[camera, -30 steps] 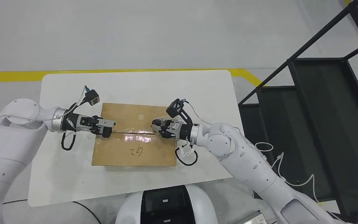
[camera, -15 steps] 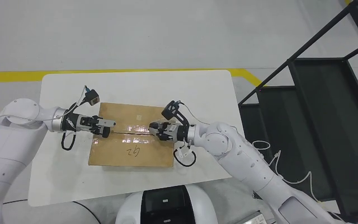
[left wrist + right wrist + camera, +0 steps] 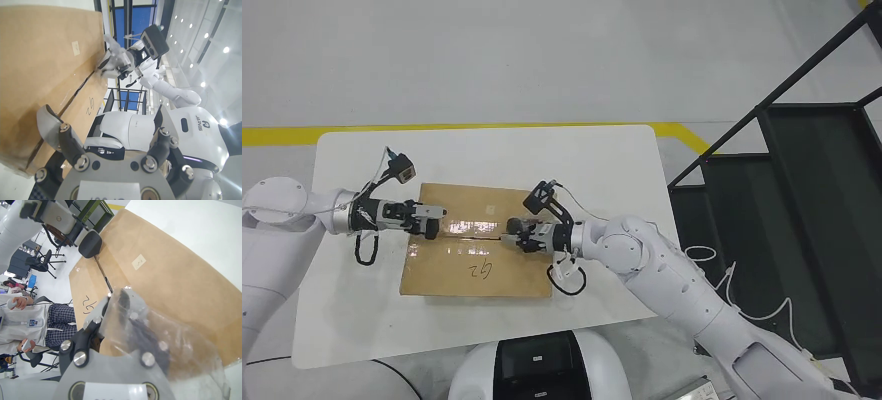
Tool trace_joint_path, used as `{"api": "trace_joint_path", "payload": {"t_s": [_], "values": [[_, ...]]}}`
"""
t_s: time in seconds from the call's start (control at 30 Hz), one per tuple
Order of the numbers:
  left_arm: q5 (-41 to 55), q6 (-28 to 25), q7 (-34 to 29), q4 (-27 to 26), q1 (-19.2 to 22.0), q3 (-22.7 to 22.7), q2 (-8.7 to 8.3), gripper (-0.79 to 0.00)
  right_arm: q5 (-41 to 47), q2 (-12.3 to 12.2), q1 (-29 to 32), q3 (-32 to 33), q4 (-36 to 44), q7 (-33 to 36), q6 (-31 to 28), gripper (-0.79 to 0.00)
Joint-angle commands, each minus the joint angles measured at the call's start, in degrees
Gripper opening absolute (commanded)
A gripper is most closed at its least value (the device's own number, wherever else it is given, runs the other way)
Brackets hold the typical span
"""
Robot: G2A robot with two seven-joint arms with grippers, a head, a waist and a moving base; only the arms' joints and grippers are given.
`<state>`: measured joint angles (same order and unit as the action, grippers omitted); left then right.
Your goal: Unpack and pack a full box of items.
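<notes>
box: closed cardboard box (image 3: 477, 265) lying flat on the white table (image 3: 362, 320), flaps down.
seam: the seam (image 3: 472, 232) runs along the middle of the lid, its long axis going straight from one arm to the other.
right pincer: the right pincer (image 3: 512, 240) sits on the seam past its midpoint, fingers opening around a crumpled strip of clear tape (image 3: 151, 323) lifted off the lid.
left pincer: the left pincer (image 3: 434, 224) is at the opposite end of the seam, fingers spread, one pad (image 3: 47, 121) resting on the lid beside the slit.
key relation: the glossy stretch of seam lies between the two pincers, so the peel likely runs toward the left pincer.
step: probably stripping tape before opening the flaps.
</notes>
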<state>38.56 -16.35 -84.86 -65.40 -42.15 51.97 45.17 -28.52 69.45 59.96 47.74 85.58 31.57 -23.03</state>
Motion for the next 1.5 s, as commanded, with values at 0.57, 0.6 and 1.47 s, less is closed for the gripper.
{"api": "trace_joint_path", "payload": {"t_s": [0.57, 0.6, 1.47], "values": [[-0.2, 1.5, 13.3, 1.8, -9.3, 12.5, -3.05, 0.000, 0.3, 0.6, -1.6, -1.5, 4.5, 4.5, -1.9, 0.000], [-0.4, 1.7, 13.7, 1.6, -9.4, 12.3, -2.93, 0.000, 0.5, 0.8, -1.9, -2.0, 4.4, 4.7, -2.0, 0.000], [-9.8, 5.9, 21.1, -2.4, -7.6, 4.1, 1.36, 0.000, 2.7, 3.3, -6.9, -6.0, 1.1, 6.8, -2.5, 0.000]]}}
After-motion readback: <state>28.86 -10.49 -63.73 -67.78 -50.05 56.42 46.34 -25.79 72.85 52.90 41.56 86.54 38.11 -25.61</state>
